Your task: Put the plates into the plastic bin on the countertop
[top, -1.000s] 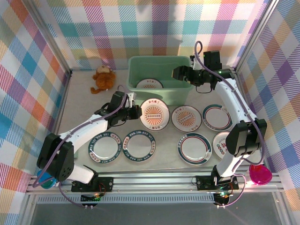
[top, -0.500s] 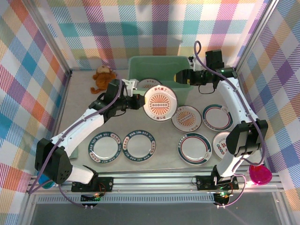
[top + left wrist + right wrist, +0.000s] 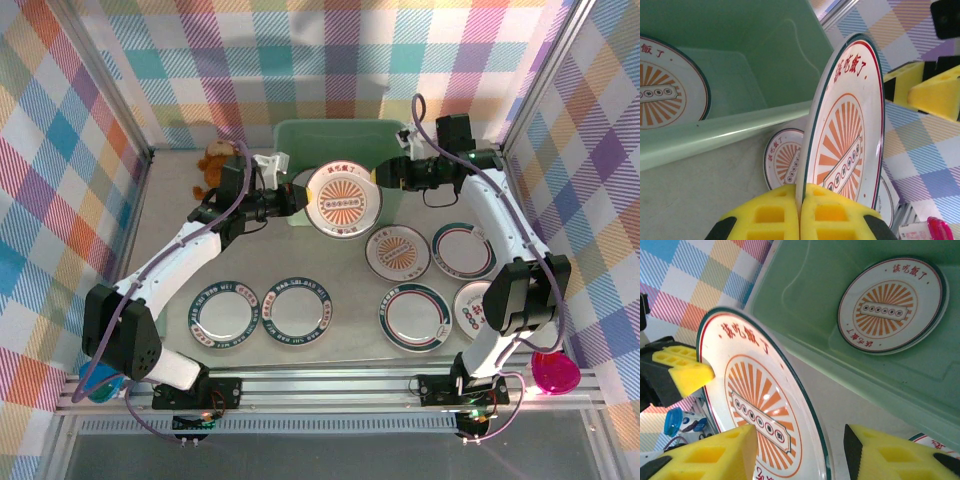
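Lab test cell: aluminium rails [image 3: 330, 385] and plaid walls [image 3: 300, 60] frame the countertop [image 3: 357, 290].

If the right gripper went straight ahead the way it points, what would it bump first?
Probably the sunburst plate held by the left gripper; the right gripper, jaws open, seems to straddle its rim.

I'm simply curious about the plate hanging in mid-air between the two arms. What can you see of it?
The lifted plate is round, glossy white, ceramic-looking, with a thin teal-and-red rim, orange sunburst centre and red characters. It hangs above the countertop beside the plastic bin's front rim. The left gripper clamps one edge; the right gripper's open fingers straddle the opposite edge.
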